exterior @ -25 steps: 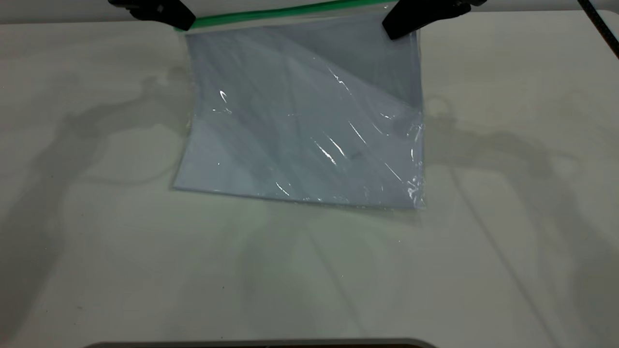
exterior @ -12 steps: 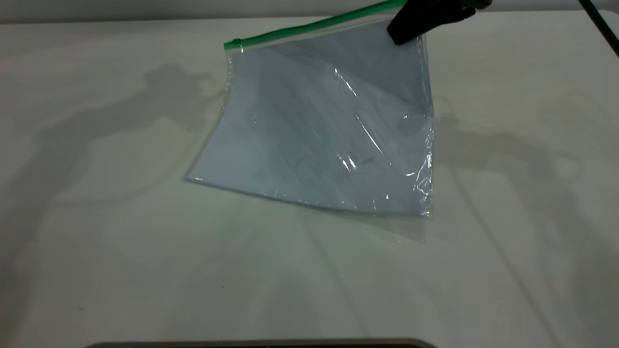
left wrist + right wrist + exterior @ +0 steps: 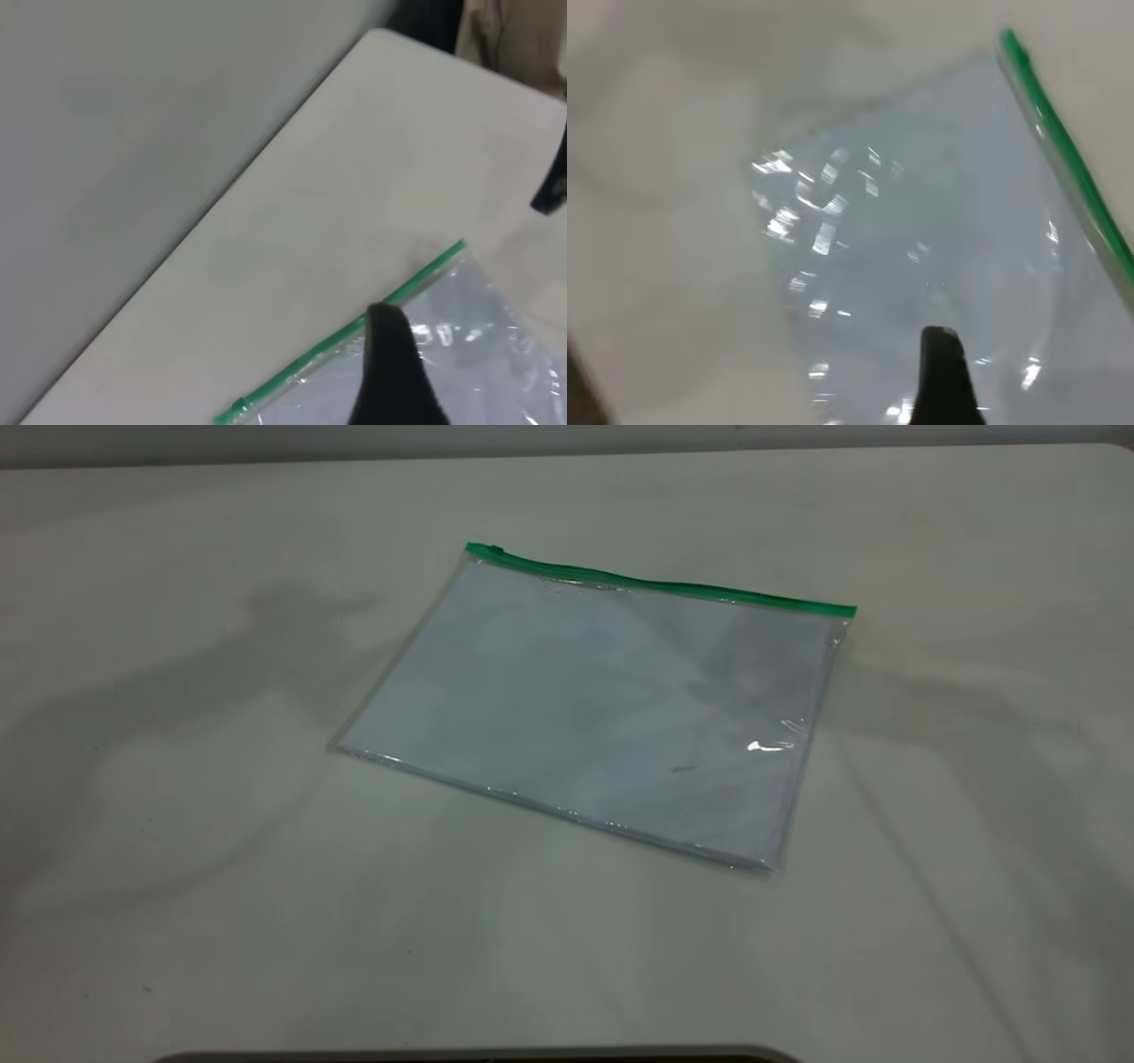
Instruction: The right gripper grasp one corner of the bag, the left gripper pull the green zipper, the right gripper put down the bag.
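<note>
The bag (image 3: 594, 708) lies flat on the table (image 3: 177, 921), its green zipper (image 3: 656, 584) along the far edge, so the put-down looks finished; whether either gripper's jaws are open I cannot tell, and only retreat remains.

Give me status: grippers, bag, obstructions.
Bag flat on the table, released. Green zipper along its far edge, slider at the left end. Both grippers above it, out of the exterior view. Nothing in the way.
</note>
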{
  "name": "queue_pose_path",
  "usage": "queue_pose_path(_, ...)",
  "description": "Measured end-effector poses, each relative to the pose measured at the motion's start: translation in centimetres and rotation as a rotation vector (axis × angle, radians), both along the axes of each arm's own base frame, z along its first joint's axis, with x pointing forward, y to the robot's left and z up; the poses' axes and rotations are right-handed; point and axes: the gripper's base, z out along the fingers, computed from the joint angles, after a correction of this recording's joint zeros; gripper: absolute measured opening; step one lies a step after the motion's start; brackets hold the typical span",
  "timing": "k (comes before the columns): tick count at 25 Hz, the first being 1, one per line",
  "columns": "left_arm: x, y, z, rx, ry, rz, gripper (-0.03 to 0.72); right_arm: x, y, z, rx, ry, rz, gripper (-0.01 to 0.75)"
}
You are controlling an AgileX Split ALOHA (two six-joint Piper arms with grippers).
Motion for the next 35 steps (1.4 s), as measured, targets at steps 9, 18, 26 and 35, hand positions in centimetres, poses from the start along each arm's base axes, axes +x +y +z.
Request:
queue_pose_path(9, -9.9, 2.5, 7.9, 0.180, 0.086, 0.212, 0.542, -11.3, -2.1, 14.6, -0.018, 0.029, 0.045, 0.420)
queue_pose_path(18, -15.5, 4.8, 9.7, 0.255, 0.192, 0.495, 0.488, -21.5, -6.1, 20.3, -0.122, -0.059, -0.211, 0.394)
queue_pose_path(26, -18.7, 5.1, 4.4, 0.275, 0.379, 0.534, 0.472, -26.7, -9.3, 12.8, -0.294, 0.097, -0.462, 0.393)
queue_pose_path(35, -23.3, 5.8, -6.9, 0.427, 0.725, 0.537, 0.472, -29.0, -10.0, 3.5, -0.350, 0.253, -0.518, 0.392)
